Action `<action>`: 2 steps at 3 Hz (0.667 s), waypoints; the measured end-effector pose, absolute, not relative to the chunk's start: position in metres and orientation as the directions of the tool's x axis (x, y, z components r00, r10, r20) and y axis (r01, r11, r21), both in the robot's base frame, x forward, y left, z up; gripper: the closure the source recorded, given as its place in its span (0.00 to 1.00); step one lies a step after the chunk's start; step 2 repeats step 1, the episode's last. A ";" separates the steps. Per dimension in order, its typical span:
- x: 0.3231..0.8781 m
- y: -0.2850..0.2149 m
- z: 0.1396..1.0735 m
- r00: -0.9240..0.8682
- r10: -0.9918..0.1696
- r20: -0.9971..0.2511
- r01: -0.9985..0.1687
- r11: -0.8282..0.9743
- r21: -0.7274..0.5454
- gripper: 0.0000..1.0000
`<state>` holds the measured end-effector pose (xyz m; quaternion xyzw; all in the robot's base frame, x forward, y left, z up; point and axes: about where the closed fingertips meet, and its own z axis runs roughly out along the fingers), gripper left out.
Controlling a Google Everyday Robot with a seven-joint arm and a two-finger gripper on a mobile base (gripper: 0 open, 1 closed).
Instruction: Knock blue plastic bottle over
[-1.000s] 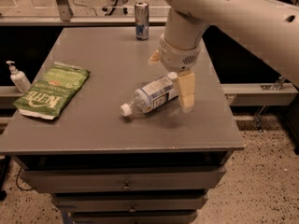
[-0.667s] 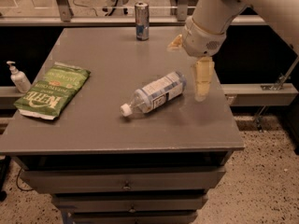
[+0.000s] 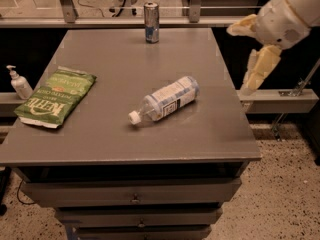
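The blue plastic bottle lies on its side near the middle of the grey table. Its white cap points toward the front left, and its white label with a dark square logo faces up. My gripper hangs in the air past the table's right edge, up and to the right of the bottle and well apart from it. Its cream fingers are spread apart and hold nothing.
A slim silver-and-blue can stands at the table's back edge. A green chip bag lies at the left. A small white pump bottle stands on a ledge beyond the left edge. Drawers sit below the tabletop.
My gripper has moved right and away from the bottle, from just beside it to beyond the table's right edge. The bottle stays lying on its side.
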<state>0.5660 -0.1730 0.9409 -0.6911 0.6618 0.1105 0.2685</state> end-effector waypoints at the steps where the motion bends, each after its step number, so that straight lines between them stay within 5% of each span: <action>1: 0.555 -0.182 0.950 0.077 -0.821 -0.566 -0.974 0.060 -0.219 0.00; 2: 0.555 -0.182 0.950 0.077 -0.821 -0.566 -0.974 0.060 -0.219 0.00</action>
